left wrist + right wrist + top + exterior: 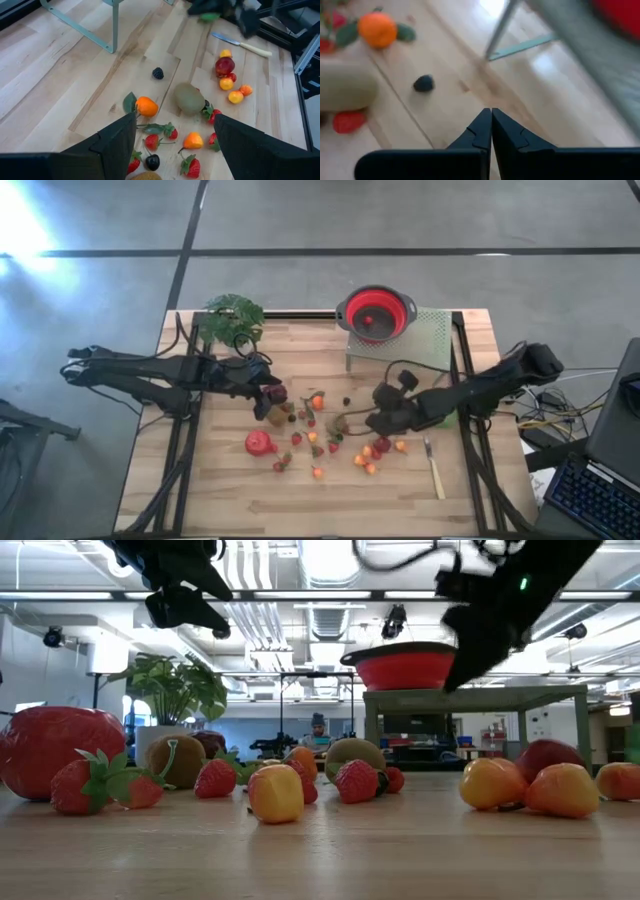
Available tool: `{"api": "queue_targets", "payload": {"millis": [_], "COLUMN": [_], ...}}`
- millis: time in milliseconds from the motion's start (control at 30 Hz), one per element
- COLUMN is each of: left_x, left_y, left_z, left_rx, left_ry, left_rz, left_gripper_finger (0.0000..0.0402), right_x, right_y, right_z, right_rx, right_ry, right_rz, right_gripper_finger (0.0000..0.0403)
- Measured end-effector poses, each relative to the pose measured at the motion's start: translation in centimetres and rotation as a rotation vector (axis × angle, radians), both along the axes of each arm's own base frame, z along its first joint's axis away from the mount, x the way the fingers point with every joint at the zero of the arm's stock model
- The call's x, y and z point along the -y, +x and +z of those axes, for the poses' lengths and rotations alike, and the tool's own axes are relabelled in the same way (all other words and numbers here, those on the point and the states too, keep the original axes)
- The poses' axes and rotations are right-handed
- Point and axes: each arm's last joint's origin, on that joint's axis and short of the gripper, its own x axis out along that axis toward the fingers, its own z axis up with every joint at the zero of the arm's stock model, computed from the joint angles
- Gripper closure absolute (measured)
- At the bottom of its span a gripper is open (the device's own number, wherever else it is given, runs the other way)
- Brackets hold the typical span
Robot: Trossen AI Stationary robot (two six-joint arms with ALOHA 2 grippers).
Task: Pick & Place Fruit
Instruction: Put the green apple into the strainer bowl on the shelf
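The pale wooden table [220, 500] fills the frame's centre. At upper centre a red collapsible colander [376, 313] rests on a perforated green metal stand [425, 338]. Small plastic toy fruits [320, 442] scatter mid-frame. The left gripper [272, 402], centre-left, gapes wide and empty; the right gripper [491, 131], centre-right, is pinched closed, empty.

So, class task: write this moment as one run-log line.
left gripper: open, above fruit | right gripper: shut, empty, near rack | bowl: on rack | knife: untouched
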Motion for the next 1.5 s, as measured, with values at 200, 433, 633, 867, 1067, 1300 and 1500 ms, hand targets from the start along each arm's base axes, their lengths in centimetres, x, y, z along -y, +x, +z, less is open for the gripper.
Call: {"api": "queue_targets", "payload": {"millis": [200,433,633,867,1067,1300,1500], "left_x": [0.0,0.0,0.0,0.0,0.0,0.0,0.0], "left_y": [0.0,0.0,0.0,0.0,0.0,0.0,0.0], "left_z": [0.0,0.0,0.0,0.0,0.0,0.0,0.0], "left_rx": [0.0,0.0,0.0,0.0,0.0,0.0,0.0], "left_ry": [0.0,0.0,0.0,0.0,0.0,0.0,0.0], "left_rz": [0.0,0.0,0.0,0.0,0.0,0.0,0.0], "left_gripper_finger": [0.0128,0.0128,0.0128,0.0128,0.0128,0.0128,0.0128], "right_x": [0.3,-1.0,-3.1,-6.5,-8.8,-12.4,-14.5], "right_y": [-3.3,-5.0,-5.9,-7.0,-6.5,-7.0,-8.3], "right_z": [1.6,1.8,1.6,1.4,1.5,1.0,-0.3], "right_rx": [-0.232,-0.536,-0.651,-0.74,-0.763,-0.725,-0.559], "right_ry": [0.162,0.399,0.52,0.566,0.55,0.481,0.325], "right_rz": [-0.136,-0.144,-0.02,0.117,0.18,0.103,-0.078], "right_gripper_finger": [0.0394,0.0394,0.0394,0.0394,0.0394,0.0394,0.0394]}}
